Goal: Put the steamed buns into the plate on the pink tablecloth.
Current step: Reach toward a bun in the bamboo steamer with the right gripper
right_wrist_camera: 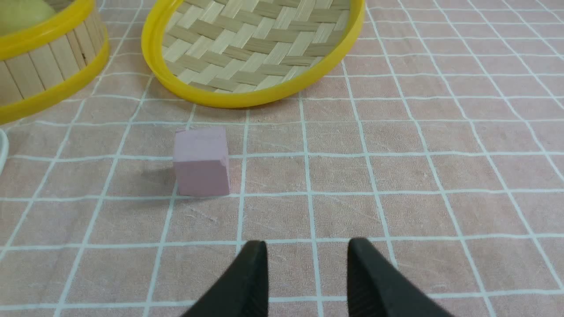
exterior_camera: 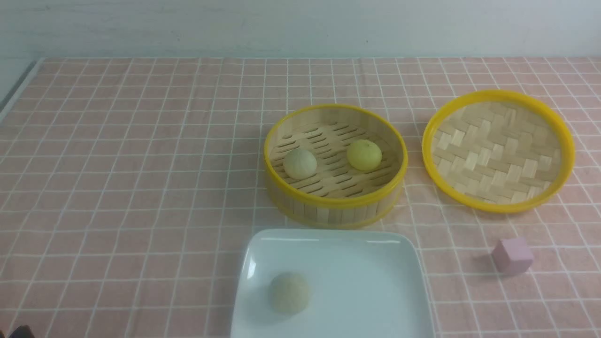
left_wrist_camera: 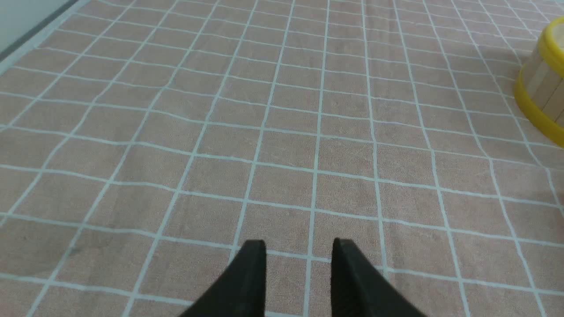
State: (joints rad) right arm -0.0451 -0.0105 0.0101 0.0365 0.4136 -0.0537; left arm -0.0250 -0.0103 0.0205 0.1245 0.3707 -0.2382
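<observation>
Though split between two spots, all on the pink tablecloth: pale beige bun on the left half of the white plate; second beige bun and yellow bun apart from each other on the slatted floor of the bamboo steamer, just behind the plate. Near edge of the plate cut off by the bottom of the front view. Woven lid open side up to the right of the steamer, not touching it; small pink cube nearer, right of the plate.

Hard to make out: a dark scrap in the front view's bottom-left corner, too little showing to name. From the right wrist, only a yellowish sliver of a bun above the steamer rim, too little to say which; plate reduced to a thin white curve at the frame's edge. From the left wrist, buns out of frame, just a slice of steamer wall.

Left claw: black fingers apart, nothing between, low over bare cloth, well apart from steamer and buns. Right claw: likewise apart and empty, over cloth near the cube, lid beyond; buns well off to its left.
</observation>
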